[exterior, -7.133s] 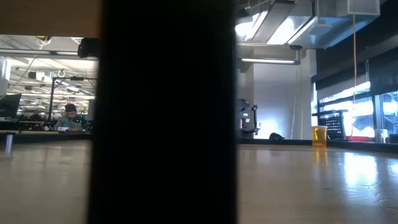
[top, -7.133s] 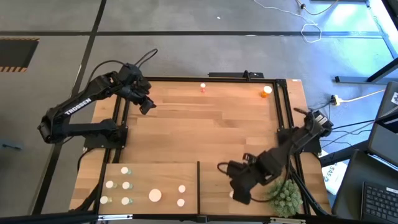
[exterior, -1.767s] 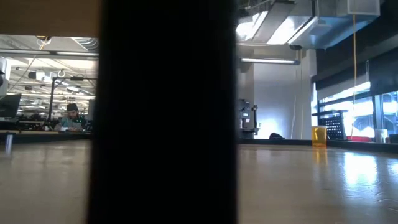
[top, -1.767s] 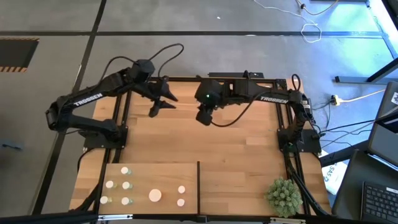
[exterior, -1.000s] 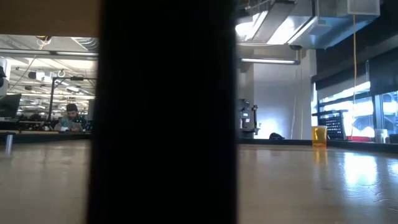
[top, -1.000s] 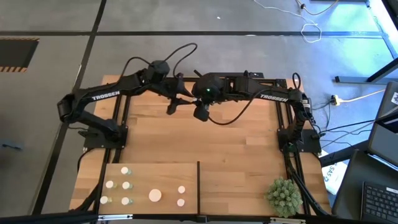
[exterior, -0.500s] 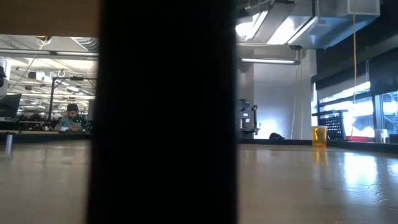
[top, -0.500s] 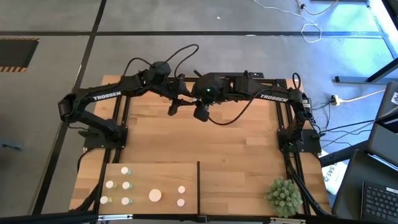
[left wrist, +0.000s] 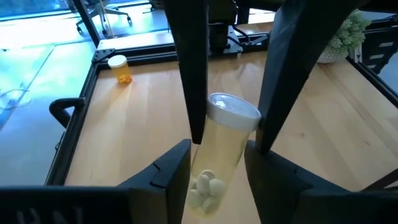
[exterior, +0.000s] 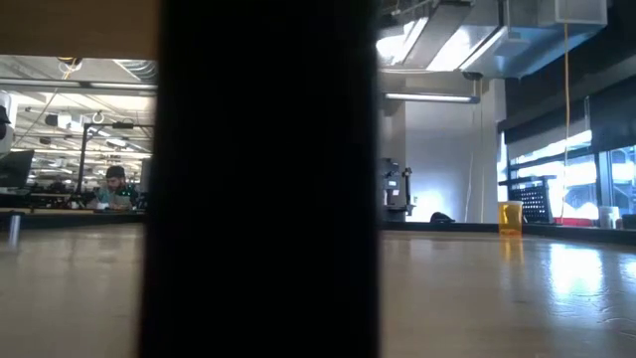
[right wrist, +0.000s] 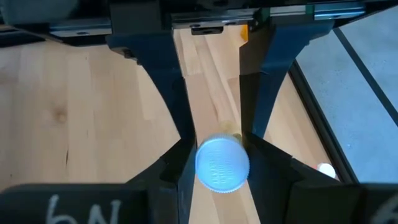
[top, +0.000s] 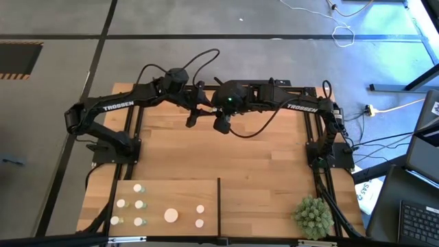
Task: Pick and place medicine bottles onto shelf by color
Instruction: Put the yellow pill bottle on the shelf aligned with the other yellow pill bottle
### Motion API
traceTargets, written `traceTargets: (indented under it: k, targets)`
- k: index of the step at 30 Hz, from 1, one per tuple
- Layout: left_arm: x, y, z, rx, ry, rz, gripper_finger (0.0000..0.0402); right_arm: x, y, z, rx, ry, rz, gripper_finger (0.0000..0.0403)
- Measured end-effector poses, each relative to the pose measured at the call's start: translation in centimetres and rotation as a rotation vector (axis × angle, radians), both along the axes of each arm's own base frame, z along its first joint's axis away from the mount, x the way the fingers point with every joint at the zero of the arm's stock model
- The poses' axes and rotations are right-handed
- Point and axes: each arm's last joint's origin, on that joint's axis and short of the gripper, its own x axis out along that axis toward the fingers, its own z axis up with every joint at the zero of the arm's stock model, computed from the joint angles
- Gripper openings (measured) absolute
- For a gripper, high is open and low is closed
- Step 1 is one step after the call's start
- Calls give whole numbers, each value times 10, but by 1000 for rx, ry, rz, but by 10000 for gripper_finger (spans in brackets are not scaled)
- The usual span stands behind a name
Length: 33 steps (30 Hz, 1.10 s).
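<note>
A small bottle [left wrist: 219, 149] with a pale yellowish body, white pills and a white cap hangs in the air between both grippers, over the table's far middle. My left gripper [top: 194, 116] comes at it from the table's left and my right gripper [top: 218, 122] from the right, and only my right one is shut on it. The high view hides the bottle behind the grippers. The light-wood shelf [top: 171, 189] with its dark divider [top: 219, 199] lies at the near edge. Several white-capped bottles [top: 139, 204] stand on their bases on its left part. One orange bottle [left wrist: 118, 65] stands near the far right corner. My left gripper has the bottle's lower body [left wrist: 214, 165] between its two fingers [left wrist: 177, 165], not yet shut on it, coming about level from the table's left. The bottle is lifted clear and tilted, with its cap pointing away toward the right gripper. My right gripper has its two fingers [right wrist: 177, 162] on either side of the bottle's cap end [right wrist: 222, 163], coming slanted down from the table's right. The cap faces its wrist camera. The bottle is clear of the table.
A spiky green plant ball [top: 313, 216] sits at the near right corner. The shelf's dark divider [exterior: 258, 179] blocks a broad strip of the low view, and the orange bottle [exterior: 510, 216] shows beyond it. Bare planked tabletop [top: 233, 161] lies between the arms and the shelf.
</note>
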Motion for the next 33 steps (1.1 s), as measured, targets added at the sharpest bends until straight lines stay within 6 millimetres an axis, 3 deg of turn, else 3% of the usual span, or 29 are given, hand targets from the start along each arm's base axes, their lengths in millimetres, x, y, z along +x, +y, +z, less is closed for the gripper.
traceTargets:
  k: [11, 25, 33]
  targets:
    - [0, -1, 0, 5, 0, -1, 79, 0, 0, 0, 0, -1, 5, 123]
    - [0, -1, 0, -7, 4, 3, 75, 0, 0, 0, -7, -1, 2, 131]
    - [0, -1, -1, -8, 6, 4, 75, 0, 0, 0, -15, 1, 6, 178]
